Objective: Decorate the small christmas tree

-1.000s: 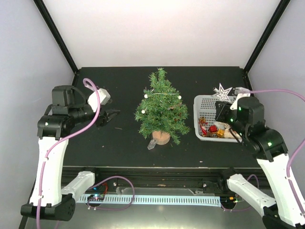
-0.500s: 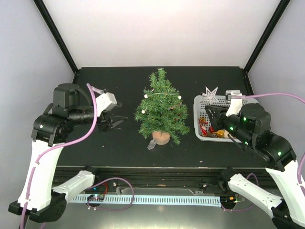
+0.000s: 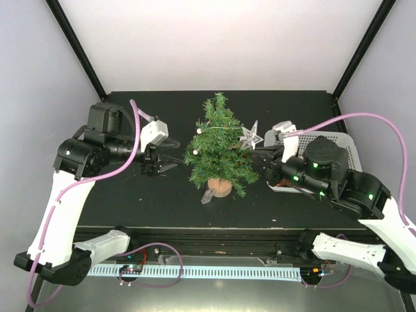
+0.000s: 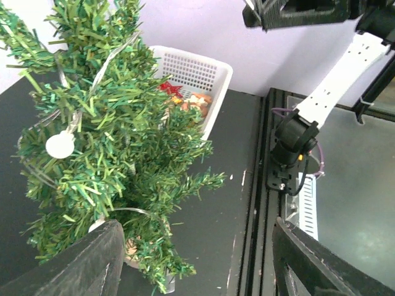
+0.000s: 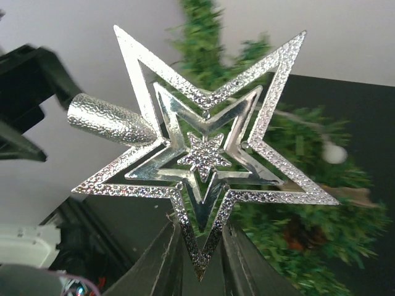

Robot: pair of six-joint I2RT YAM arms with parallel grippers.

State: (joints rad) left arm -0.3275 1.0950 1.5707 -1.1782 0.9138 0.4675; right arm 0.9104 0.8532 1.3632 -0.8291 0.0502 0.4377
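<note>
In wrist and top views, star's apparent socket shows.

Obstacles I log: the small christmas tree at mid bench, between left hand and right hand gripping a star; basket far right; bare bench in front.

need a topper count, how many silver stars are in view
1. The silver star is held by its lower point in the right gripper, beside the small christmas tree. Others may be hidden in the white basket.
</note>
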